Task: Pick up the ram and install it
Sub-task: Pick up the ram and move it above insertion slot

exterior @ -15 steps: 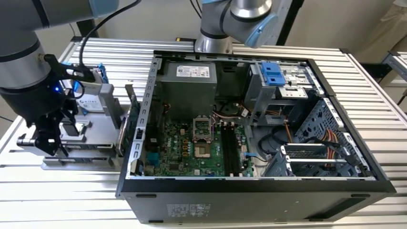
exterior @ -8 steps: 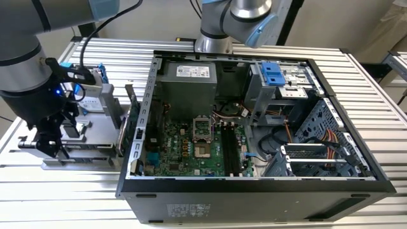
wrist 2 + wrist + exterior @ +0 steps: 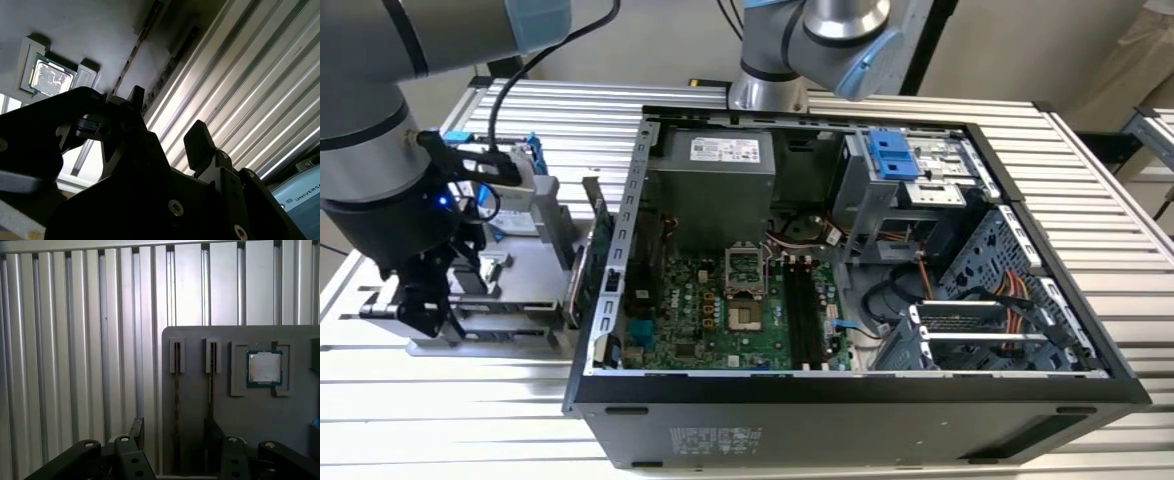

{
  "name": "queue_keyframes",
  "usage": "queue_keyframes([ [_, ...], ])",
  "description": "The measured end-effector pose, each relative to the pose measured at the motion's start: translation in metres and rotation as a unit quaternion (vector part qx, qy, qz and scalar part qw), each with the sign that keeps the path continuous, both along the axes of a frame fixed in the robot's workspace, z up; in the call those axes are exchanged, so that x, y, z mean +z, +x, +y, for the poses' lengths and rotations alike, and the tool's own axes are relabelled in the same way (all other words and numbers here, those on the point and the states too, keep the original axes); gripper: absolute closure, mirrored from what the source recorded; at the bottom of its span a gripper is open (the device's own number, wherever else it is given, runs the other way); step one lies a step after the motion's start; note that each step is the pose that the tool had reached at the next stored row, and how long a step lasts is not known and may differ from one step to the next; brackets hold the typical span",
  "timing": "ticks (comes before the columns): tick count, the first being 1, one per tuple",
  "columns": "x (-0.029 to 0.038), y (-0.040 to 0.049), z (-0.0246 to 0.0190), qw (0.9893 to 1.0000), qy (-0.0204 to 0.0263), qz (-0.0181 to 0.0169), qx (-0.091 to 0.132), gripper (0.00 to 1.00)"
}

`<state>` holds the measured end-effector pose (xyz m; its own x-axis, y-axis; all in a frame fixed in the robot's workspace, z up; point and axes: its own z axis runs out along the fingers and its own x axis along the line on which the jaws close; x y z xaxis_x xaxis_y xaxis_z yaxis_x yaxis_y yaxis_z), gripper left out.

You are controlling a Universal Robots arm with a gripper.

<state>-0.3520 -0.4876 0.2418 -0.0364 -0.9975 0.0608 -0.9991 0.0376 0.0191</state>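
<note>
My gripper (image 3: 430,300) hangs low over the grey parts holder (image 3: 507,325), at the exterior view's left, beside the open computer case. In the first wrist view the gripper (image 3: 174,436) is open with nothing between its fingers (image 3: 136,432). The ram (image 3: 176,390) stands on edge in a slot of the holder (image 3: 240,440), a thin dark strip running in between the fingers. A second such strip (image 3: 212,385) sits in the neighbouring slot, in line with the other finger. In the second wrist view the open gripper (image 3: 167,122) is close above the same slots, with the ram (image 3: 131,57) seen edge on.
A square silver CPU chip (image 3: 264,367) lies in a recess of the holder beside the slots. The open case (image 3: 854,390) holds the motherboard with long black slots (image 3: 801,315). A green card (image 3: 594,225) stands upright between holder and case. Another arm's base (image 3: 781,60) rises behind the case.
</note>
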Motion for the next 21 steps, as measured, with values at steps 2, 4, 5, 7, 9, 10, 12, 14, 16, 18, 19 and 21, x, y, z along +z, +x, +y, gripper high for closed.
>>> queue_keyframes([
  [2,-0.0015,0.0,-0.0012,1.0,0.0,0.0001,0.0,0.0],
  [4,-0.0031,0.0,-0.002,1.0,0.0001,0.0003,0.0,0.0],
  [5,-0.0038,0.0,-0.0022,1.0,0.0001,0.0004,0.0,0.0],
  [7,-0.0056,0.0,-0.0025,1.0,0.0,0.0005,0.0,0.0],
  [9,-0.0075,0.0,-0.0025,1.0,0.0,0.0006,0.0,0.0],
  [10,-0.0087,0.0,-0.0025,1.0,0.0001,0.0005,0.0,0.0],
  [12,-0.0154,0.0,-0.0025,1.0,0.0,0.0006,0.0,0.0],
  [14,-0.0175,0.0,-0.0025,1.0,0.0,0.0007,0.0,0.0],
  [16,-0.0197,0.0,-0.0025,1.0,0.0,0.0006,0.0,0.0],
  [18,-0.0218,0.0,-0.0025,1.0,0.0,0.0006,0.0,0.0],
  [19,-0.0228,0.0,-0.0025,1.0,0.0,0.0006,0.0,0.0],
  [21,-0.0249,0.0,-0.0025,1.0,0.0,0.0006,0.0,0.0],
])
